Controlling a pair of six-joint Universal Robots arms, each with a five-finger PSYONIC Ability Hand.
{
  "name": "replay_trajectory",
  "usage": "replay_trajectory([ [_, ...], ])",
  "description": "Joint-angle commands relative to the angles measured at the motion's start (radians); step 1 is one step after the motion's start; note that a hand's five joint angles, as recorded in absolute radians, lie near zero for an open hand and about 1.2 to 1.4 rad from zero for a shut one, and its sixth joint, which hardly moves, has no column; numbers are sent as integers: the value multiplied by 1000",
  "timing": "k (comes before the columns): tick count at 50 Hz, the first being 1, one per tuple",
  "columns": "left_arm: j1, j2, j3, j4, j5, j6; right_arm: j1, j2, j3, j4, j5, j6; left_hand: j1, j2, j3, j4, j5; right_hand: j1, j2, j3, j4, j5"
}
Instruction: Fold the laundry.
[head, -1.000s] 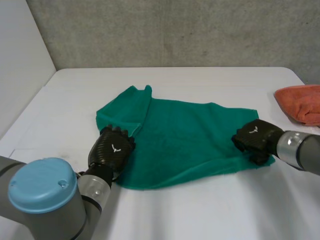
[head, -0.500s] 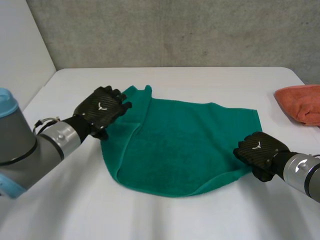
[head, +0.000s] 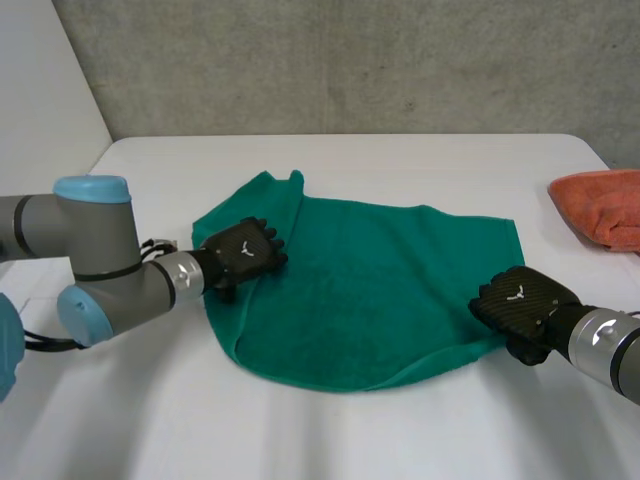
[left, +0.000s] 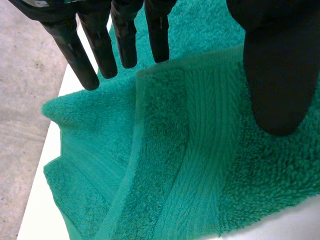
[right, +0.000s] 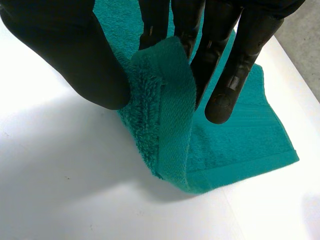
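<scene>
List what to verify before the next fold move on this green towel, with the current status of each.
1. Right hand grips green towel: ok, hem by its near right corner pinched between thumb and fingers.
2. Left hand grips towel: not ok, fingers straight over the left edge, nothing pinched.
3. Towel lies flat: not ok, left side doubled over.
4. Orange cloth apart from towel: ok.
5. Bare table beyond the towel: ok.
</scene>
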Motion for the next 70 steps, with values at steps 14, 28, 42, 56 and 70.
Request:
replay_trajectory([
  [14, -11, -28, 54, 22, -86, -5, -22, 21, -6, -2, 0, 0, 564, 571, 571, 579, 566, 440, 224, 220, 209, 254],
  [28, -6, -23, 43, 59, -115, 4, -24, 26, -6, -2, 0, 0, 434, 442, 441, 449, 437, 440, 224, 220, 209, 254],
  [42, -6, -9, 40, 137, -155, 9, -37, 32, -8, -2, 0, 0, 514, 521, 520, 529, 516, 440, 224, 220, 209, 254],
  [56, -12, -3, 29, 177, -158, 9, -37, 40, -9, 0, 0, -2, 493, 501, 500, 508, 496, 440, 224, 220, 209, 254],
  [70, -11, -15, 9, 197, -157, 13, -39, 59, -9, 0, 0, -2, 470, 477, 476, 485, 472, 440, 224, 220, 209, 254],
])
